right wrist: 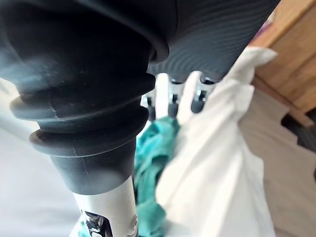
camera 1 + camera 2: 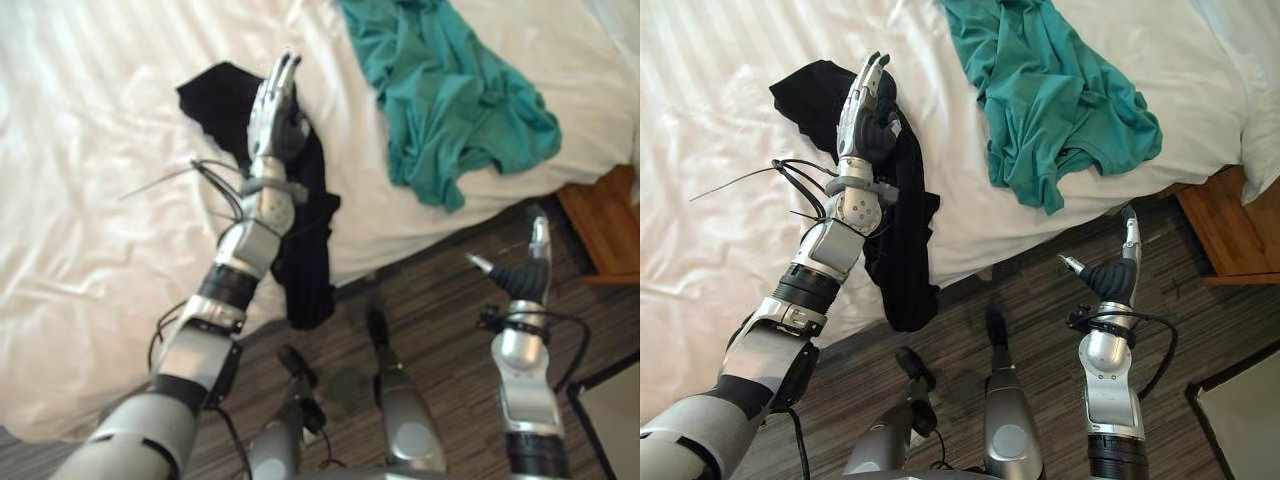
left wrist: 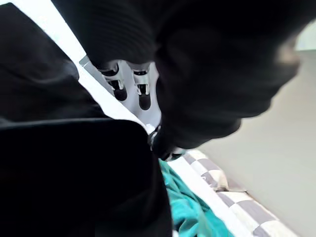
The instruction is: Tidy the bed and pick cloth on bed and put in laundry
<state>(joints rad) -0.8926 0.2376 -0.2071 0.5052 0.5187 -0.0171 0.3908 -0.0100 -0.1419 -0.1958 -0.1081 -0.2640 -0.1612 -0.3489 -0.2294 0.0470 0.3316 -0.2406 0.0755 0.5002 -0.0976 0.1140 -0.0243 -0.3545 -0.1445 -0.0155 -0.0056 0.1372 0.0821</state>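
Observation:
A black cloth [image 2: 308,265] lies on the white bed [image 2: 100,160] and hangs over its near edge toward the floor. My left hand [image 2: 276,105] reaches over this cloth with straight fingers, open; the left wrist view shows its fingers [image 3: 129,88] past the black cloth [image 3: 74,173]. A teal cloth [image 2: 1050,100] lies crumpled on the bed to the right, close to the edge. Over the floor beside the bed, below the teal cloth, my right hand [image 2: 1116,272] is open and holds nothing. The right wrist view shows the teal cloth [image 1: 153,148] beyond its fingers [image 1: 168,96].
A wooden nightstand [image 2: 610,225] stands at the right by the bed's corner. A pale panel in a dark frame [image 2: 1240,420] lies on the striped dark floor at the lower right. A grey-and-white checked fabric [image 3: 237,202] shows beyond the teal cloth.

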